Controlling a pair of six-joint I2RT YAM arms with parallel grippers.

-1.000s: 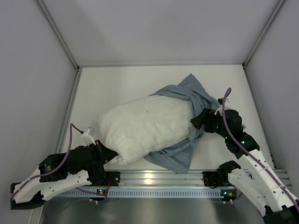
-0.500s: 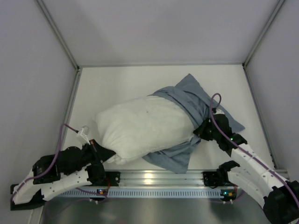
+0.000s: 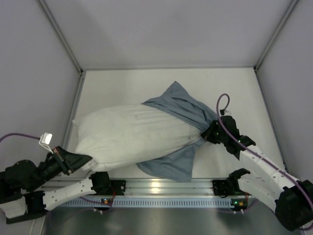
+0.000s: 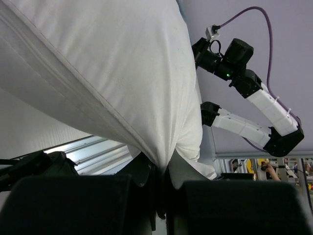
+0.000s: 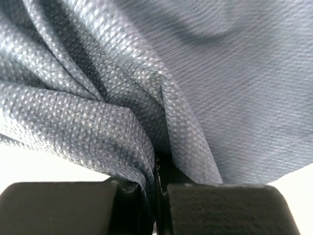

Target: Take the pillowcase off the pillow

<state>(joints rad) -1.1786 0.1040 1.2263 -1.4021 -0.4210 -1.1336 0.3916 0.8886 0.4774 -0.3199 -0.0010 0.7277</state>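
White tabletop [image 3: 122, 85] beyond pillow [image 3: 132, 137]; left hand [image 3: 84, 159] tight on its corner, right hand [image 3: 208, 133] tight on pillowcase [image 3: 183, 110].

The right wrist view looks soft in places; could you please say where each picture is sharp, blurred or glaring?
Right wrist: the pillowcase weave is crisp lower left, blurred upper right. Left wrist: the pillow is bright, the left end effector a dark, unfocused mass. Top external: glare on the metal rail.

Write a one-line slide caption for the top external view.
Left pincer grips the white pillow by a corner; right pincer pinches the blue-grey pillowcase covering its other end.
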